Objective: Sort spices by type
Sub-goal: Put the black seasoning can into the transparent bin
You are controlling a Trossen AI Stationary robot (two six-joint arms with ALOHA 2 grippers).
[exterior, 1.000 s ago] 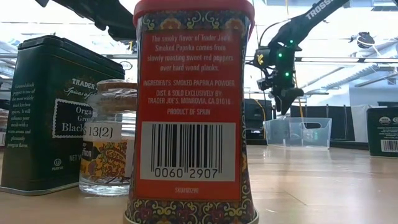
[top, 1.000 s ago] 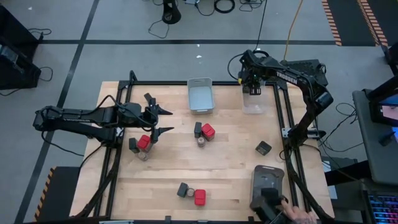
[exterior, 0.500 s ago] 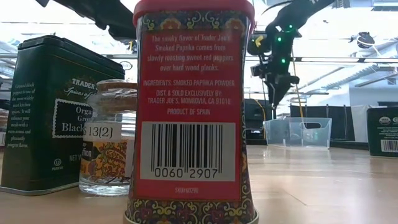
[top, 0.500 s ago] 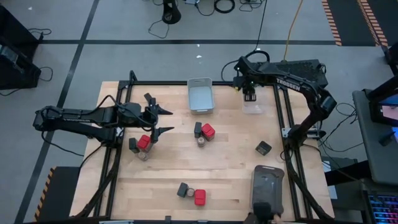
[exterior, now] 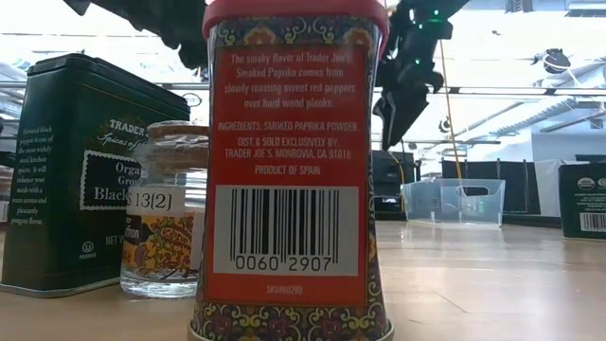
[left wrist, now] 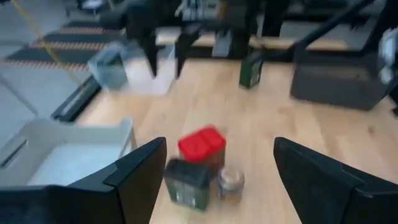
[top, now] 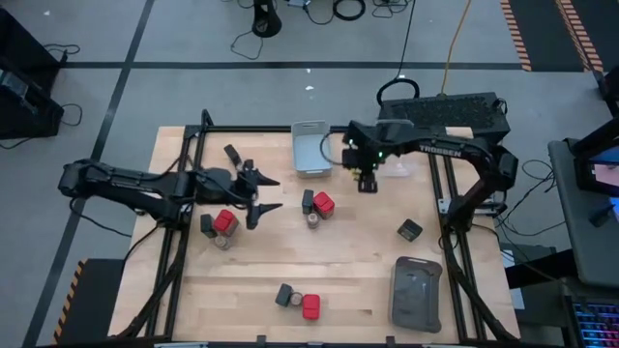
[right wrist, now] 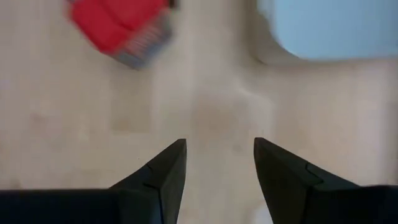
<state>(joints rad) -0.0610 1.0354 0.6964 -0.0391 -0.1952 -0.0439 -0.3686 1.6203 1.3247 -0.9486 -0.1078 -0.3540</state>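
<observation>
Wooden table; grey floor, cables beyond.

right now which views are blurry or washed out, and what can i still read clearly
Low view: the red paprika tin is sharp, label readable, windows behind blown out white. Left wrist view: soft all over, with the red-capped tin smeared. Right wrist view: a red-capped tin blurred. High view: even light, no glare.
</observation>
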